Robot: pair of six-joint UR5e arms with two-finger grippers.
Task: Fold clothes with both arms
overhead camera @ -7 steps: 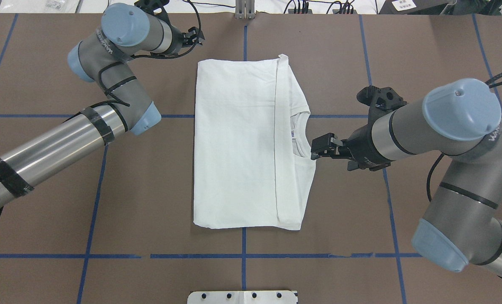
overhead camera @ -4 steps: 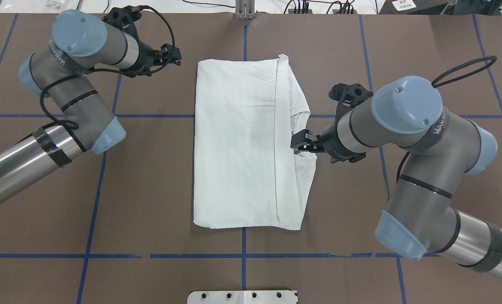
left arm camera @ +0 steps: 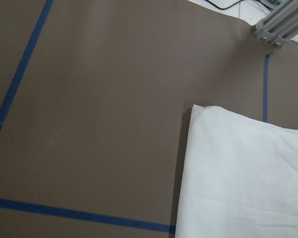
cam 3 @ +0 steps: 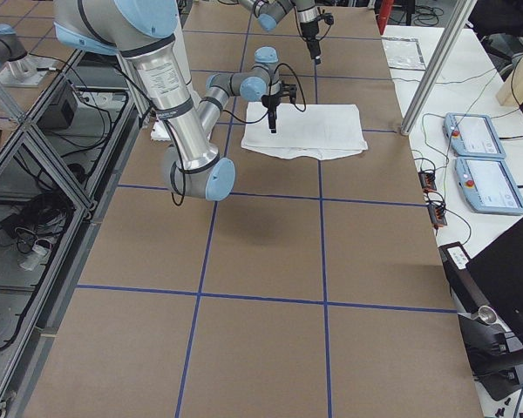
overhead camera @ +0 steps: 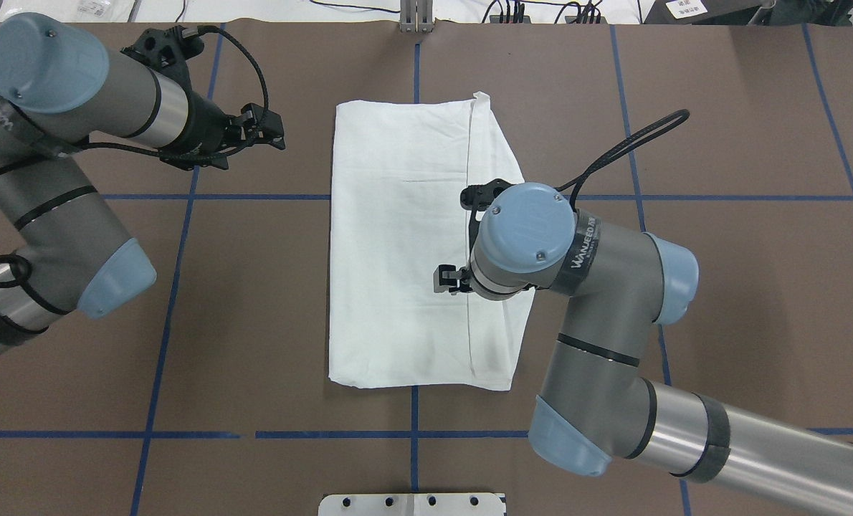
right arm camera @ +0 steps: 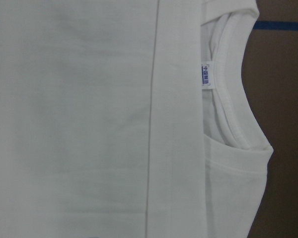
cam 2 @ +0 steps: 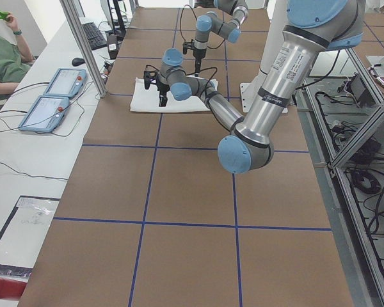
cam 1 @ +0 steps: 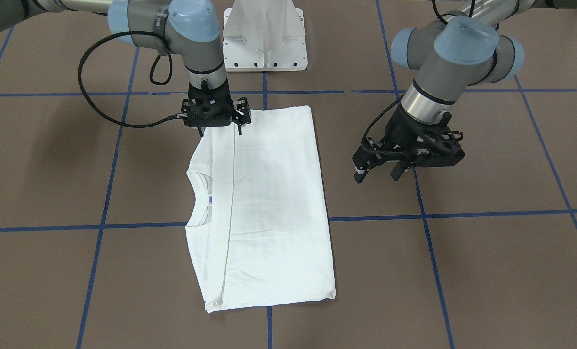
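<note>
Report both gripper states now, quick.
Left gripper: jaws open, empty, over the table beside the shirt.
Right gripper: jaws open, empty, pointing down above the shirt.

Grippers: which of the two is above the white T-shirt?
The right gripper: it hangs over the folded T-shirt. The left gripper is off to the side, over the brown table beside the T-shirt.
</note>
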